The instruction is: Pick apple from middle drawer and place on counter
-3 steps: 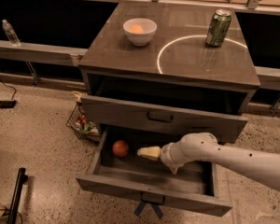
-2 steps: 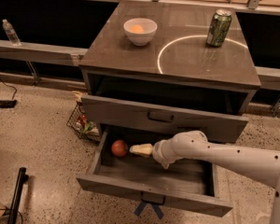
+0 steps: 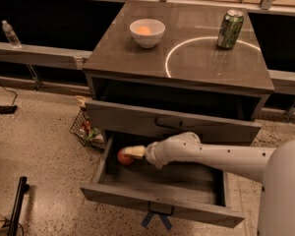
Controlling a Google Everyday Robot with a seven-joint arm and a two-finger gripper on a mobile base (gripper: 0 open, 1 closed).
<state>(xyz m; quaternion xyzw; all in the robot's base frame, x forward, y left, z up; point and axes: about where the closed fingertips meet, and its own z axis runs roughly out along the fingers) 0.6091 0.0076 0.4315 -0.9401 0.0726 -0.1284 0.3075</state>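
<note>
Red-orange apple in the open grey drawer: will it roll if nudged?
Likely rolls: the round red-orange apple lies in the flat-floored grey wooden drawer. Probably firm, so a pinch should hold. End effector sits beside it.

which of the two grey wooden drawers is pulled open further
The lower grey drawer, with blue crossed strips under its dark handle, is pulled out further; the upper grey drawer is partly open too. The gripper is inside the lower one, at the round red-orange apple.
</note>
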